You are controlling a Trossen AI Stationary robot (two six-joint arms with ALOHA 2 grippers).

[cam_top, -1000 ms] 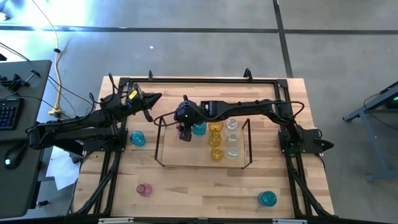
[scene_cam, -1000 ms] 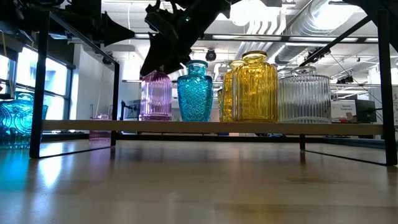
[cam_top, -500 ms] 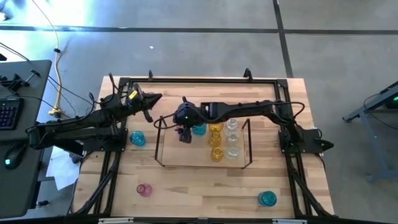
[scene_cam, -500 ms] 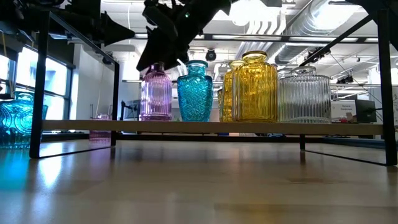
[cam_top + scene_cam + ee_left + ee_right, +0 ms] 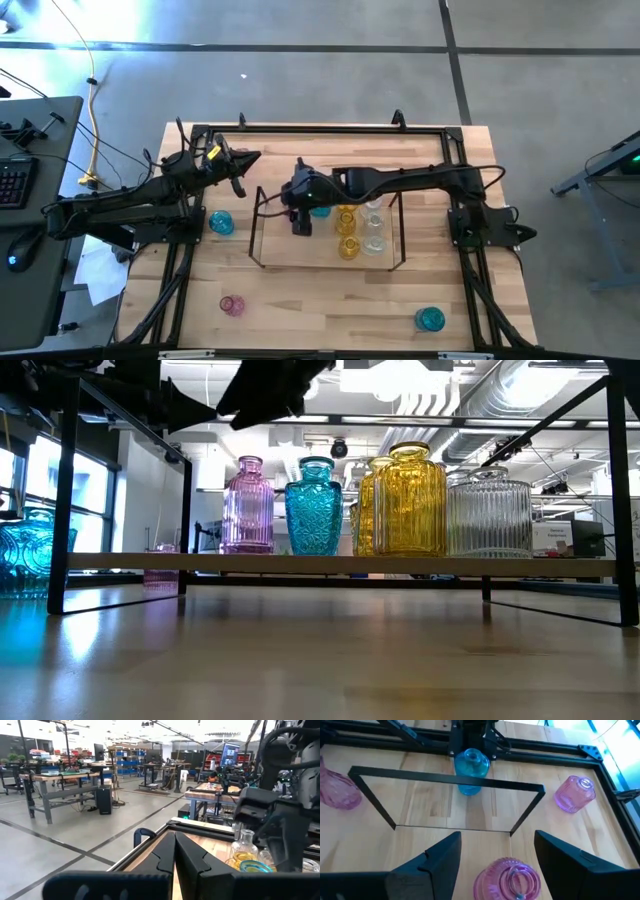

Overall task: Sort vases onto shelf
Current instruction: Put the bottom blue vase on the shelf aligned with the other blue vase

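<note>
Vases: pink vase point(image 5: 246, 506) stands on the shelf point(image 5: 340, 563) at the row's end, beside teal, yellow and clear ones. Right end effector point(image 5: 495, 857) hangs above it, fingers wide, holding nothing; the placing step looks done. Left end effector point(image 5: 175, 852) pinched closed, waiting at the worktop's point(image 5: 330, 295) far left corner. Next: fetch a loose vase, e.g. the teal one point(image 5: 221, 222) off-shelf.

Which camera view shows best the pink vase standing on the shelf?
The low view: the pink vase stands whole and unobstructed on the shelf. The right wrist view shows only its top between the open right gripper. In the high view the arm hides it.
</note>
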